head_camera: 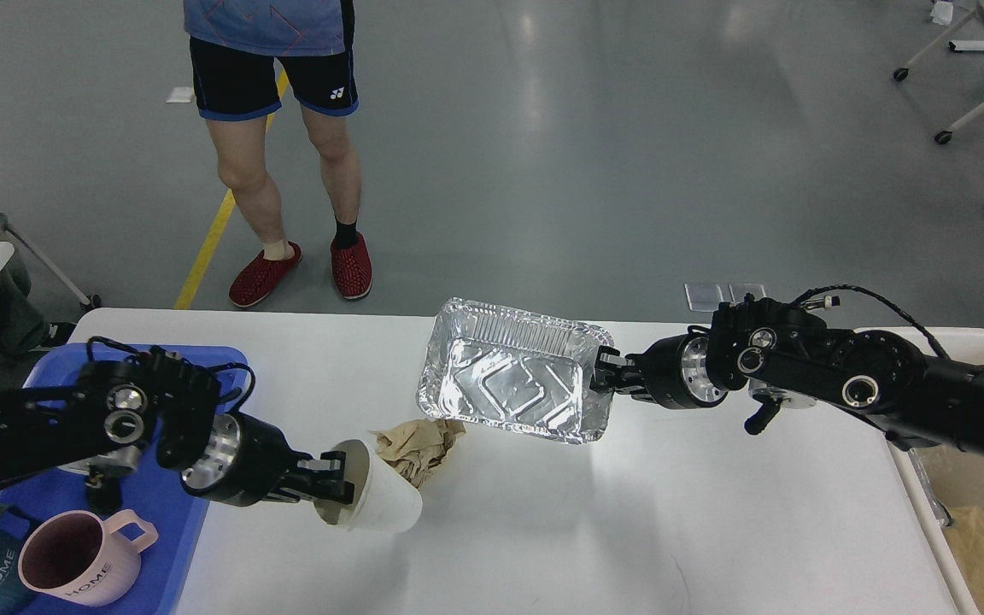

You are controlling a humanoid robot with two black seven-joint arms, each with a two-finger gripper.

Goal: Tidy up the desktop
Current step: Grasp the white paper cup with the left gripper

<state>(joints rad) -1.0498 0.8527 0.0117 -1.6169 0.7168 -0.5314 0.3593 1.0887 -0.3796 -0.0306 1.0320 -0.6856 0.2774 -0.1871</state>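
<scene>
The tabletop is white, matte, with rounded far corners, filling the near half of the view. The left end effector is closed on the rim of a tilted white paper cup. The right end effector grips the foil tray edge, to the right of crumpled brown paper.

On our desktop, the paper wad lies centre, the cup held in the air at its left. The foil tray is held up behind the wad. The tray with two mugs lies left; the bin stands right.
</scene>
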